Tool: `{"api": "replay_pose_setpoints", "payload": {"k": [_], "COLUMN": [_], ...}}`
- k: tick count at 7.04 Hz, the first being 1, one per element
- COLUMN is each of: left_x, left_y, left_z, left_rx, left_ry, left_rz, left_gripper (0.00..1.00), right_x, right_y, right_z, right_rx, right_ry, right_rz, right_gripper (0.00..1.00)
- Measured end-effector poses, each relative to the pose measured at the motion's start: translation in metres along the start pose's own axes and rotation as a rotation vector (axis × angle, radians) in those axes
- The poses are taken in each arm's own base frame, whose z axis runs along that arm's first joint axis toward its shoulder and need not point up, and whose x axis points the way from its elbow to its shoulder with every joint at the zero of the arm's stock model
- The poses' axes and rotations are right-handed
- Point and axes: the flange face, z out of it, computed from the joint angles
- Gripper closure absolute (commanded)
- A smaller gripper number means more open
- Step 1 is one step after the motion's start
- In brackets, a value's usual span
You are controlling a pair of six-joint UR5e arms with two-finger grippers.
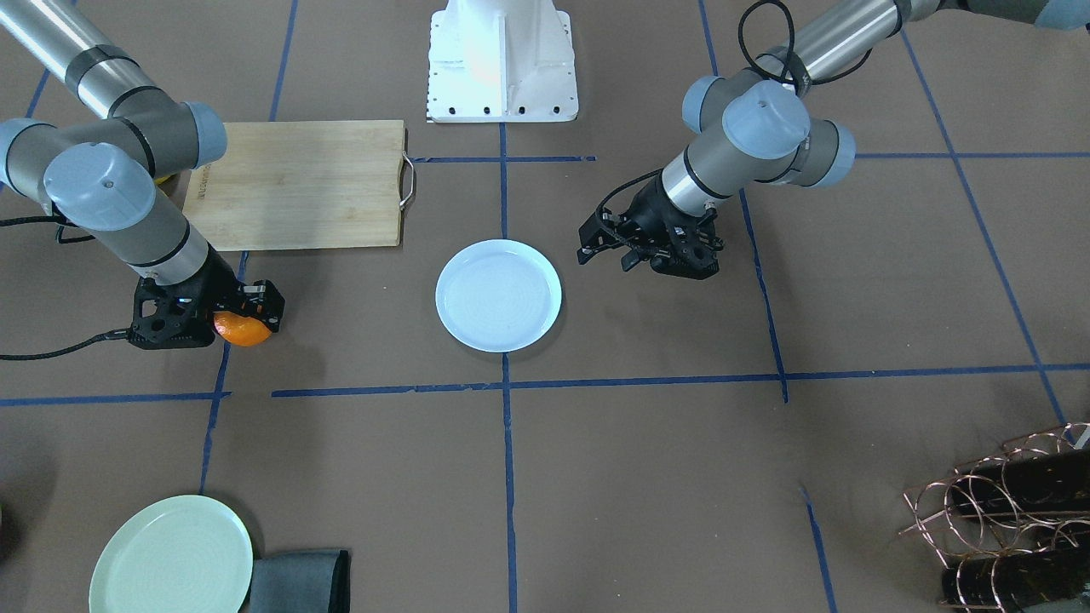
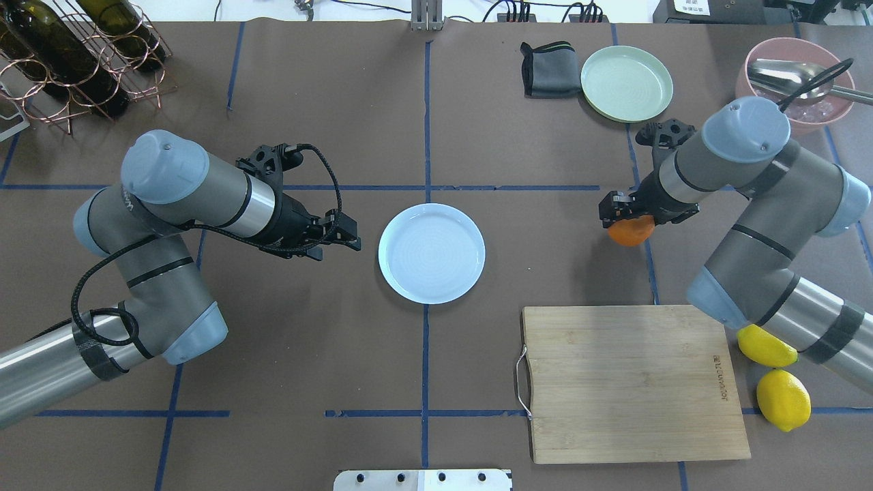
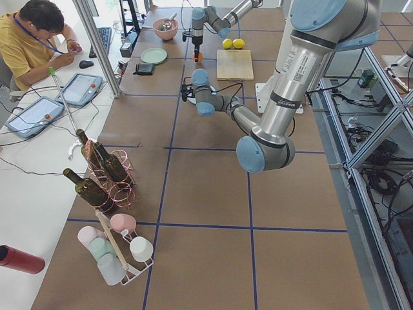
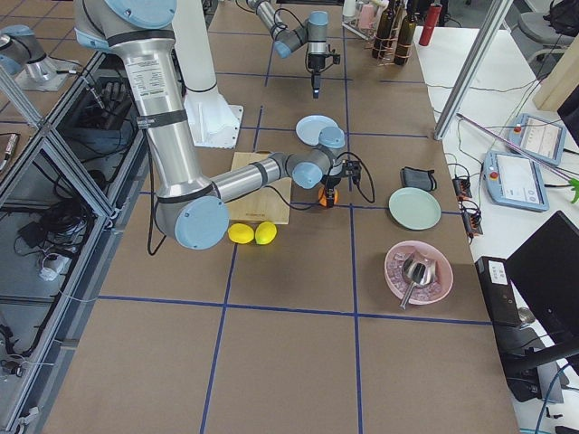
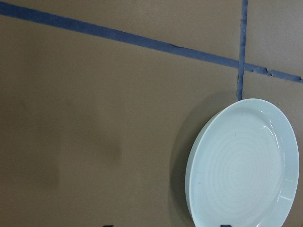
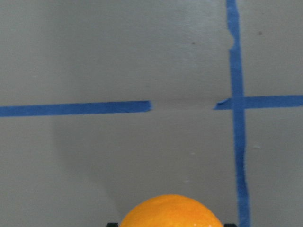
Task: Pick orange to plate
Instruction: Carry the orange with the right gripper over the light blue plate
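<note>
My right gripper is shut on the orange, a bright round fruit that hangs a little above the brown table, right of the centre. The orange shows below the black fingers in the front view and fills the bottom edge of the right wrist view. The white, bluish plate lies empty at the table's middle, well to the left of the orange. My left gripper hovers just left of the plate, open and holding nothing.
A bamboo cutting board lies nearer the robot than the orange, with two yellow lemons at its right. Beyond the orange are a pale green plate, a grey cloth and a pink bowl. A wire bottle rack stands far left.
</note>
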Motion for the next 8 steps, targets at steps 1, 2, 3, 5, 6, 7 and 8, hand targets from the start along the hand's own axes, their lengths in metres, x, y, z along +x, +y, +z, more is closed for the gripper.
{"api": "replay_pose_setpoints", "payload": {"k": [1,2,3,5,6,7,8], "left_x": [0.004,0.008,0.007,0.000,-0.001,-0.001,-0.002], "left_y": [0.001,0.003,0.004,0.006,0.006,0.006,0.006], "left_z": [-0.005,-0.010,-0.012,-0.012,-0.012,-0.012,-0.012], "left_rx": [0.002,0.003,0.003,0.001,0.002,0.002,0.002], "left_ry": [0.010,0.021,0.022,0.015,0.015,0.014,0.013], "left_rz": [0.004,0.009,0.012,0.015,0.015,0.013,0.013], "left_gripper": [0.20,0.20,0.20,0.20,0.20,0.20,0.20], "right_x": [-0.045,-0.094,-0.137,-0.221,-0.250,-0.267,-0.277], "right_y": [-0.003,0.002,0.013,0.032,0.039,0.049,0.059], "right_z": [-0.019,-0.030,-0.032,-0.017,-0.004,0.008,0.017], "right_rx": [-0.012,-0.030,-0.051,-0.050,-0.038,-0.041,-0.042], "right_ry": [-0.020,-0.040,-0.059,-0.065,-0.053,-0.042,-0.034], "right_rz": [0.059,0.125,0.200,0.337,0.382,0.394,0.392], "right_gripper": [1.00,1.00,1.00,1.00,1.00,1.00,1.00]}}
